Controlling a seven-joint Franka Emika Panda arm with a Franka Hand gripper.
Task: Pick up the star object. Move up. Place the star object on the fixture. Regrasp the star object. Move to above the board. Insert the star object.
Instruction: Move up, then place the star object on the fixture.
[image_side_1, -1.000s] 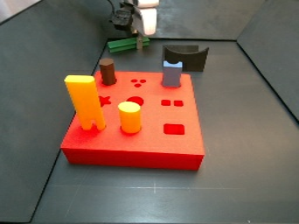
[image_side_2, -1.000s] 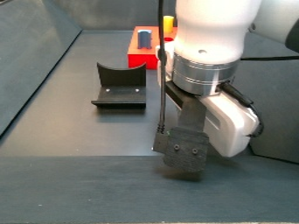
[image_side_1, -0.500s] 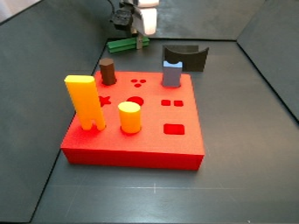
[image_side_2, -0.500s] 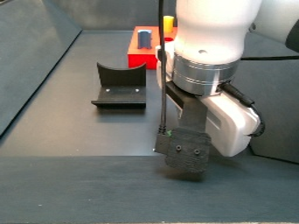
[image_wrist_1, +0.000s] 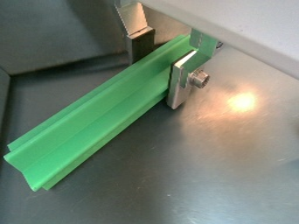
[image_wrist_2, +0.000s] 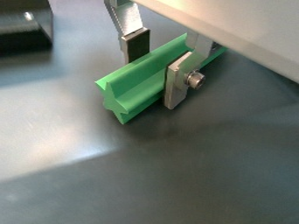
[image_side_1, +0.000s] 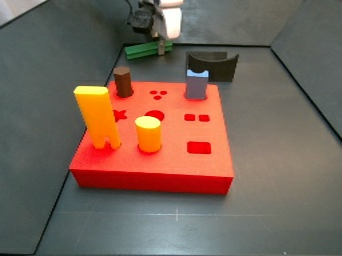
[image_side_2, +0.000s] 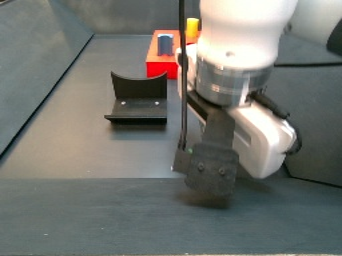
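Fingers (image_wrist_1: 184, 80) are down on either side of the star object (image_wrist_1: 105, 114), which is lying flat on the dark floor at the far end of the bin, well apart from the board (image_side_1: 163, 150); so the hand (image_wrist_2: 158, 59) sits low over the bar, straddling it across its width rather than along it, which makes sense since the ridged sides give the flat plates something to bite on; in both wrist views one silver plate looks pressed against the near ridge and the other stands at the far side, though I can't tell for sure if that far pad is actually touching, so I'd call it closing or just closed on the bar, not a confirmed grip; the grab point is toward one end of the bar, leaving a long green stretch sticking out free, and my guess is that's why the fixture (image_side_1: 211, 66) step exists, to park it and take a better hold before going for the star hole; fixture stands just behind the board, near the grey-blue peg (image_side_1: 197, 84); bar hasn't left the floor as far as I can see, so this reads as the pick-up step
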